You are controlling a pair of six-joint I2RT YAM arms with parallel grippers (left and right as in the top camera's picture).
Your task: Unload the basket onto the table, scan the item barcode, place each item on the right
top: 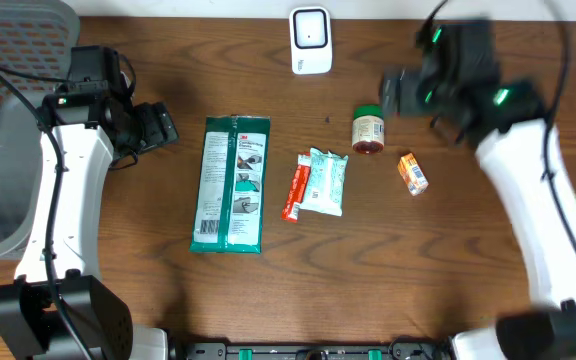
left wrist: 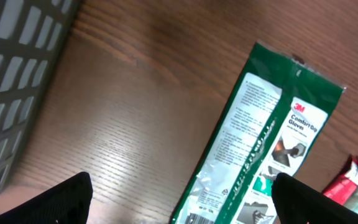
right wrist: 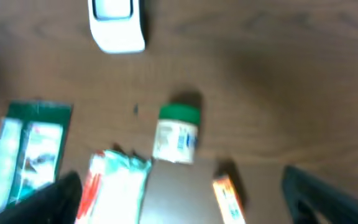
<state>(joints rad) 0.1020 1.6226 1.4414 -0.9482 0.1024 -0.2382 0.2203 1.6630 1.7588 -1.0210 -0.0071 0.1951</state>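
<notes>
Overhead view is showing the task seemingly unstarted: left gripper (top: 165,128) and right gripper (top: 394,93) are hanging with jaws released, empty. Glove packet (top: 232,183) and jar (top: 368,130) are lying on the table (top: 448,290), apart from the scanner (top: 309,40).

The left arm (top: 63,190) and the right arm (top: 533,190) both wear smooth white shells on their long links, with black housings at the joints. Each stands on a boxy black base (top: 58,320). Thin black cables (top: 57,205) run along the white links and loop free near the wrists. Small green lights (top: 64,100) glow on the black wrist blocks. The left end effector (top: 164,128) and the right end effector (top: 390,92) are black, with matte black fingers (left wrist: 55,199). The right arm's upper part looks blurred.
</notes>
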